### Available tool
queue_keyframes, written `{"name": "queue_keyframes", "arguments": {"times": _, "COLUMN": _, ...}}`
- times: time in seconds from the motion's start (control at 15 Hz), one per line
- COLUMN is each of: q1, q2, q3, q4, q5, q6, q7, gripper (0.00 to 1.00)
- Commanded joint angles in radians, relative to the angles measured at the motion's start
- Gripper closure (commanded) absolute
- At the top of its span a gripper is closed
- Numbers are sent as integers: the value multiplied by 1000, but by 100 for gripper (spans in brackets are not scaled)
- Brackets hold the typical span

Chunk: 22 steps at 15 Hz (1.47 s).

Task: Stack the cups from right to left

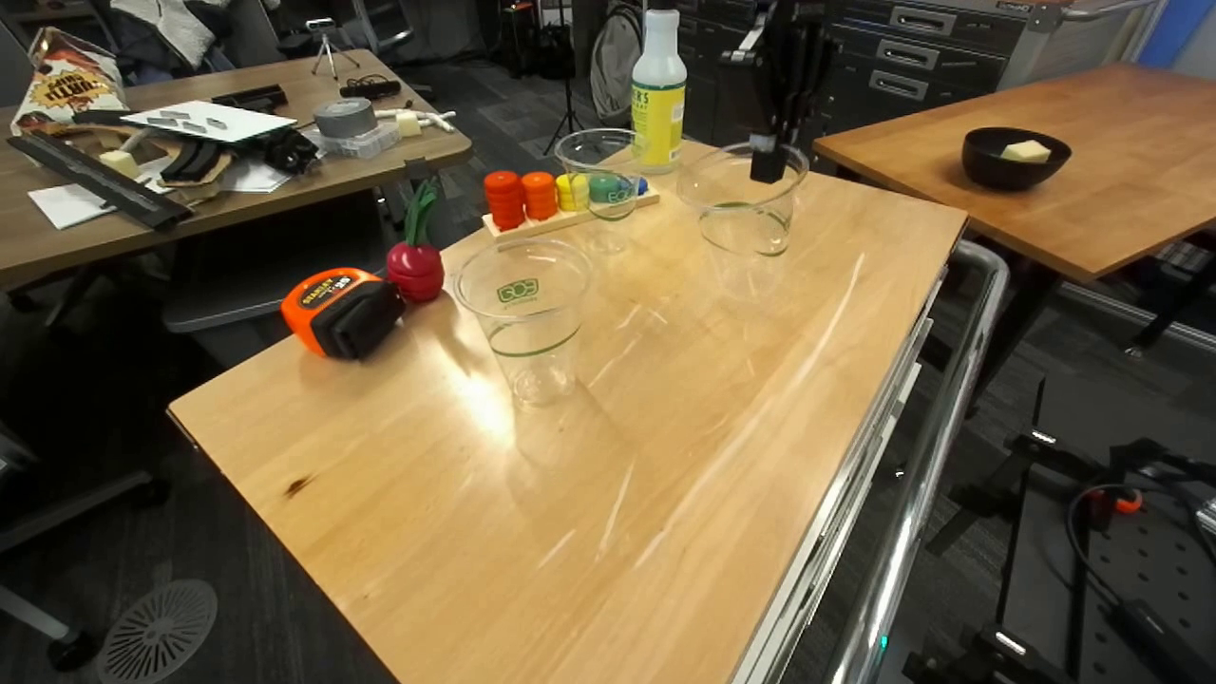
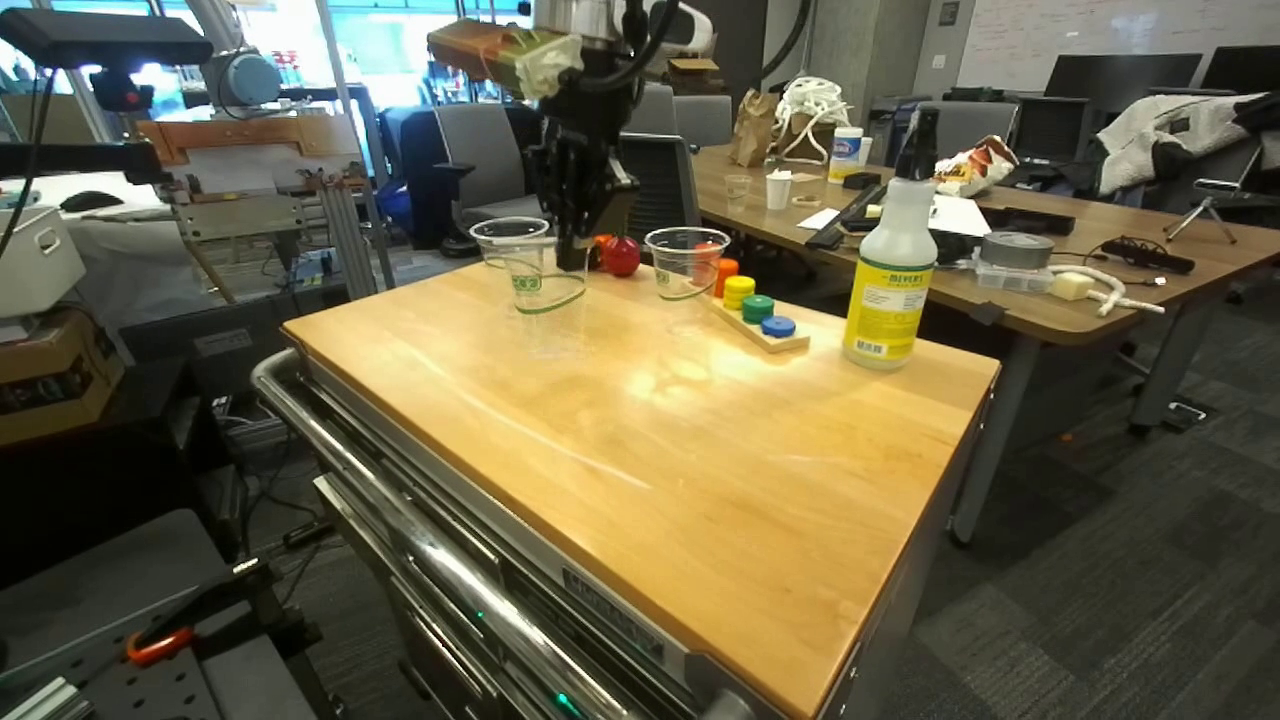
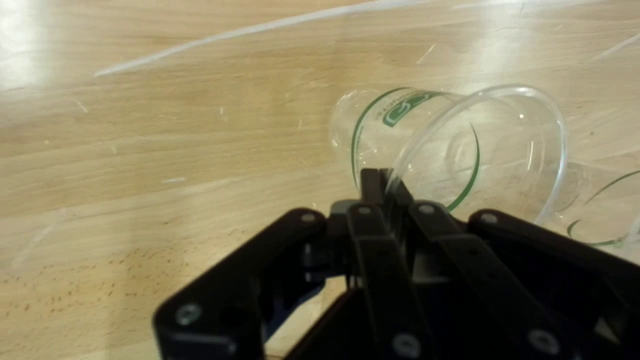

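One black two-fingered gripper (image 3: 384, 182), fingers all but closed, tips set on either side of a rim, with hold of one clear, colourless plastic cup (image 1: 736, 223) by that edge only. Held cup: wide-mouthed, tapering downward, green band and green lettering on the wall; on or over the light wood tabletop (image 1: 703, 465), toward the side with the tubular chrome rail (image 1: 923, 503); contact of base with wood impossible to tell. One foremost cup (image 1: 525, 323) in an exterior view, same clear plastic, same green band and lettering; upright on the tabletop, well apart from the held cup. One rearmost cup (image 1: 608, 201) in an exterior view, likewise clear and tapering, green-lettered; upright, apart from both others, near one pale wooden board (image 2: 775, 344) bearing a row of red, orange, yellow, green and blue discs (image 2: 757, 309), some visible through the clear wall. At the right edge of the wrist view, part of another clear cup with a green line; which of the two, impossible to tell. One translucent spray bottle (image 2: 893, 280), yellow label, black head, upright near the blue end of the board, visible in both exterior views. One round red radish-like object (image 1: 415, 269) with green leaves, just beside one orange-and-black tape measure (image 1: 342, 312). On a separate brown wooden table (image 1: 1121, 190), one black bowl (image 1: 1015, 178) with a pale yellow block (image 1: 1026, 152) inside.
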Motion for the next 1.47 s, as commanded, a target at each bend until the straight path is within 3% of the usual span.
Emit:
{"name": "queue_keyframes", "arguments": {"times": 0.0, "q1": 8, "q2": -28, "q3": 5, "q4": 124, "q5": 52, "q6": -114, "q7": -7, "gripper": 96}}
{"name": "queue_keyframes", "arguments": {"times": 0.27, "q1": 14, "q2": 4, "q3": 11, "q4": 259, "q5": 66, "q6": -109, "q7": -10, "gripper": 97}}
{"name": "queue_keyframes", "arguments": {"times": 0.87, "q1": 11, "q2": 179, "q3": 14, "q4": 416, "q5": 40, "q6": 192, "q7": -17, "gripper": 98}}
{"name": "queue_keyframes", "arguments": {"times": 1.4, "q1": 1, "q2": 215, "q3": 13, "q4": 455, "q5": 37, "q6": 205, "q7": -13, "gripper": 98}}
